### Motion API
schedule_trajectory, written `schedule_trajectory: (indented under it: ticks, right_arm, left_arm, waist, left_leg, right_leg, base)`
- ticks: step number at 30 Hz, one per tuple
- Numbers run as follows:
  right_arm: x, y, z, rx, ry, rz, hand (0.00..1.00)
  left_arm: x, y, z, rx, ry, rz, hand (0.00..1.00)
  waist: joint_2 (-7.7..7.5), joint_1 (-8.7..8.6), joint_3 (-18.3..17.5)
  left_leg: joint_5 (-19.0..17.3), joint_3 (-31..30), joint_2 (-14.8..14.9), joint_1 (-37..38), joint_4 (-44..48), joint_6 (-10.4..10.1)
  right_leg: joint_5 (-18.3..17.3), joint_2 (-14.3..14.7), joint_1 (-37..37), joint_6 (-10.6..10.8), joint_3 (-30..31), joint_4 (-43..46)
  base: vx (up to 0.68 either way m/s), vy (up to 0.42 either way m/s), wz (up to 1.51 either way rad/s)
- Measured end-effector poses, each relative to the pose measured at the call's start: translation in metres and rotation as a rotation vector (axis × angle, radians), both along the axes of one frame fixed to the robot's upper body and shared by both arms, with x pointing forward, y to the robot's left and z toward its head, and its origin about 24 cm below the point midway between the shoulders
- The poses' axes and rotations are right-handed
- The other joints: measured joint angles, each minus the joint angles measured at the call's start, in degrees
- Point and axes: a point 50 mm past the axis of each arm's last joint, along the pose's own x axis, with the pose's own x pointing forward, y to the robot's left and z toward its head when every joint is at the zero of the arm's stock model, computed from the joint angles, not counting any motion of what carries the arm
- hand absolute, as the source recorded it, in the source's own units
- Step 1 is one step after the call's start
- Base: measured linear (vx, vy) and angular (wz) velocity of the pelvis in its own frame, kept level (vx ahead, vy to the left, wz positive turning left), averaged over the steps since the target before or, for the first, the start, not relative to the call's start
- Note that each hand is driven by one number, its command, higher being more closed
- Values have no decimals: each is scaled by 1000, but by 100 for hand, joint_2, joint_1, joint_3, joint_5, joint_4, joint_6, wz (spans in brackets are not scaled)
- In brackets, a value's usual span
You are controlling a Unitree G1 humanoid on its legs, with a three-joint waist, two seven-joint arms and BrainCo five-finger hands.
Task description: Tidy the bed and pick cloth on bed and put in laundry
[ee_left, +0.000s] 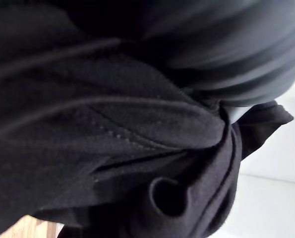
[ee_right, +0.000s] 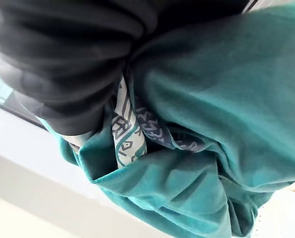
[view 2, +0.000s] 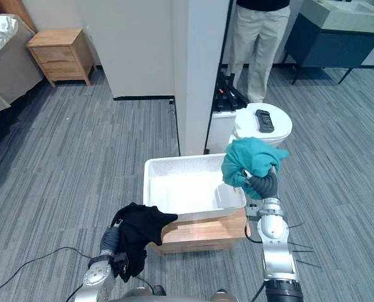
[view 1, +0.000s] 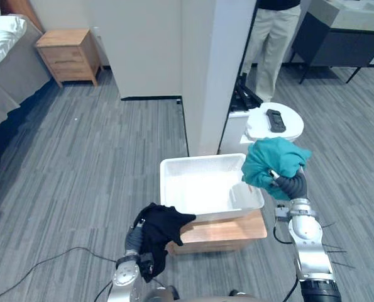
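A white laundry basket point(view 1: 174, 168) sits on a low wooden stand point(view 1: 224, 231) in front of me. My right hand point(view 1: 292, 186) is raised over the basket's right end, shut on a bunched teal cloth point(view 1: 271, 160) that hangs above the rim; the right wrist view shows that teal cloth point(ee_right: 211, 148) gathered against the hand's dark cover. My left hand point(view 1: 134, 239) is low by the basket's near left corner, shut on a black cloth point(view 1: 165, 226) draped over it. In the left wrist view the black cloth point(ee_left: 112, 139) hides the fingers.
A white pillar point(view 1: 205, 69) rises just behind the basket. To its right is a white toilet point(view 1: 290, 129) with a black device point(view 1: 275, 119). A person in beige trousers point(view 1: 271, 44) stands behind. A wooden nightstand point(view 1: 68, 55) and the bed point(view 1: 1, 56) are far left.
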Motion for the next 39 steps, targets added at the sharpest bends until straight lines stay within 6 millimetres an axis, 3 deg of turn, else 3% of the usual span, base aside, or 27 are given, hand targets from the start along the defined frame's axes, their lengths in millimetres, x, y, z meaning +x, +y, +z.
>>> schedule_trajectory:
  ticks: [3,6,8,11,12,16,20,23,26,31,35,39]
  right_arm:
    - [15,15,-15,-21,75,73,100]
    - [31,21,-32,-41,174,109,100]
    - [49,24,-29,-53,192,119,100]
    - [69,19,-18,-88,194,110,100]
    - [75,19,-15,-97,200,106,0]
    - [84,18,-17,-132,238,98,0]
    - [83,15,-25,-138,278,75,0]
    - [86,18,-16,-183,241,82,0]
    - [84,24,5,-239,137,97,0]
    - [58,22,19,-338,30,83,0]
    - [37,6,19,-351,11,21,0]
    - [22,-7,30,-343,-46,-49,0]
  left_arm:
    - [-3,0,-1,2,8,-10,100]
    - [4,-4,6,0,-31,-38,100]
    - [11,-6,18,-7,-95,-47,100]
    - [19,-17,32,-35,-174,-95,100]
    - [20,-19,38,-47,-201,-100,100]
    - [29,-25,62,-79,-318,-113,100]
    - [39,-26,92,-101,-471,-124,100]
    - [47,-23,116,-71,-583,-154,100]
    - [53,-18,138,-42,-684,-161,100]
    - [69,-11,167,-13,-809,-108,100]
    - [84,-9,189,57,-891,-64,100]
    - [122,0,190,181,-844,15,100]
  waist:
    - [-18,26,15]
    - [-21,159,124]
    - [23,155,426]
    - [187,297,703]
    - [243,299,770]
    - [410,299,934]
    - [439,286,961]
    - [438,262,961]
    - [426,116,963]
    - [370,-126,941]
    - [185,-386,843]
    - [82,-552,795]
  left_leg:
    - [75,-5,-54,-71,-73,-40]
    - [300,-122,-116,-363,-251,-88]
    - [455,-268,-154,-539,-355,-121]
    - [756,-457,-241,-874,-582,-173]
    - [882,-540,-294,-946,-721,-155]
    - [1234,-670,-421,-962,-1273,-67]
    - [1454,-655,-467,-900,-1545,3]
    - [1457,-487,-465,-818,-1567,4]
    - [1454,-281,-467,-695,-1588,6]
    - [1437,38,-412,-359,-1595,25]
    - [1442,211,-344,-278,-1596,18]
    - [1448,520,-297,-284,-1595,10]
  right_leg:
    - [162,-8,-3,-15,-17,-173]
    - [233,-9,-269,-42,-183,-172]
    - [238,-34,-373,-48,-323,-171]
    - [253,-64,-649,-69,-495,-216]
    - [254,-73,-683,-71,-525,-291]
    - [250,-75,-786,-76,-635,-375]
    - [231,-73,-812,-106,-605,-382]
    - [229,-46,-809,-109,-420,-389]
    - [218,-42,-745,-115,-288,-474]
    - [208,-11,-546,-99,-61,-549]
    - [190,25,-572,-57,110,-552]
    - [256,96,-792,-26,475,-527]
  base:
    - [-21,39,3]
    - [-98,4,25]
    - [-136,-27,49]
    - [-163,-29,41]
    - [-143,-25,39]
    - [-147,-4,28]
    - [-87,16,7]
    - [-71,3,-24]
    - [-45,-10,-31]
    - [-16,-32,-31]
    - [-18,-31,-25]
    - [-36,-31,-42]
